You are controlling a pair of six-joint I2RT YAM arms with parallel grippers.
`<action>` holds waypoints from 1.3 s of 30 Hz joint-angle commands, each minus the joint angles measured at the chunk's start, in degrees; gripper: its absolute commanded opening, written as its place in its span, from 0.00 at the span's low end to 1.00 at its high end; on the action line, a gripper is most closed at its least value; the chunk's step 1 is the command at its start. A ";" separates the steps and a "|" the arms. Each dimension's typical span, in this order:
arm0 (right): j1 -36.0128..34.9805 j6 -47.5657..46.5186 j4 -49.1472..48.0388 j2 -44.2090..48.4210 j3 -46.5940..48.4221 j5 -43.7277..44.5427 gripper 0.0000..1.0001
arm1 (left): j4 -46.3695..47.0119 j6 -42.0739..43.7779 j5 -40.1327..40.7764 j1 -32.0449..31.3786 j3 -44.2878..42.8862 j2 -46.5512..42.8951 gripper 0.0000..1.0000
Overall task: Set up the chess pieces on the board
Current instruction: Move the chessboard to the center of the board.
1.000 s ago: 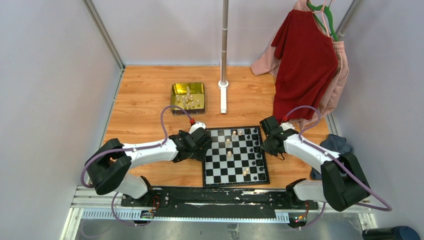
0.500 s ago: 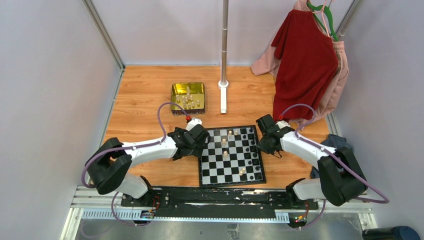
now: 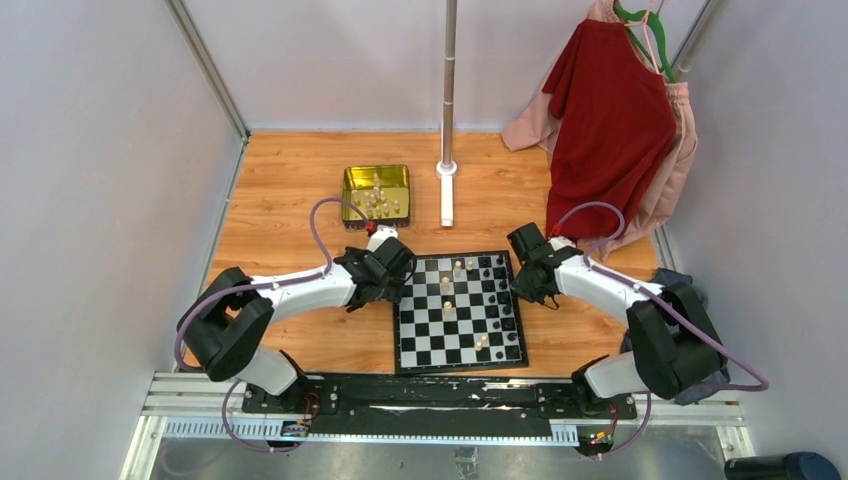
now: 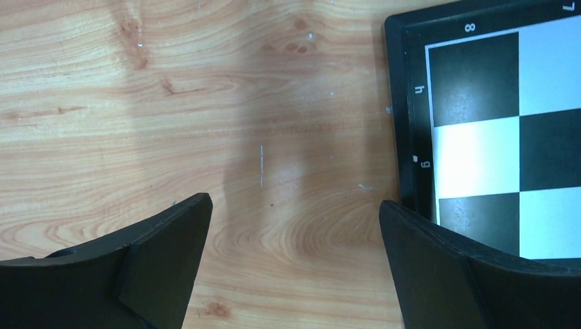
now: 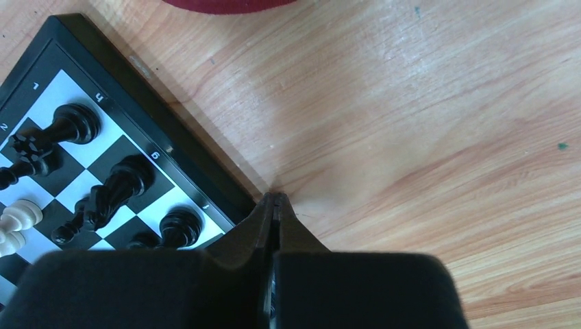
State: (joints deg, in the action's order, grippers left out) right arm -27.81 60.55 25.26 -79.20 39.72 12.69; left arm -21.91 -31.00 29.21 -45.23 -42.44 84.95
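The board (image 3: 460,312) lies low-centre in the overhead frame on the wooden counter (image 3: 290,190). It carries roughly five cream chess pieces (image 3: 447,285) mid-board and black chess pieces (image 5: 127,179) along its right edge, too small to count. Up-left, one gold tin (image 3: 376,195) holds more cream men. The left tool (image 4: 294,205) gapes wide over bare wood at the board's left border, and the right tool (image 5: 274,199) is pinched together, empty, just off the right border.

The board (image 3: 425,345) has slid leftward, the right hand (image 3: 522,285) following and the left hand (image 3: 398,280) retreating.

bright even light, soft shadows
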 commanded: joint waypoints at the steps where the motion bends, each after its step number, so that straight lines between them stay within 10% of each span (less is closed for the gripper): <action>1: -1.62 1.01 -1.34 -2.86 0.59 -3.79 0.00 | 5.55 -0.42 -3.72 1.64 -0.31 1.31 1.00; 39: -1.59 -1.62 -5.16 -14.57 10.43 -8.30 0.00 | 9.97 5.66 -11.27 5.95 -13.45 11.03 1.00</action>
State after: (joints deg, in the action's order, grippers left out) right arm -27.59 57.36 24.64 -89.89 49.54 15.53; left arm -20.03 -24.23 28.12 -37.85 -52.07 94.24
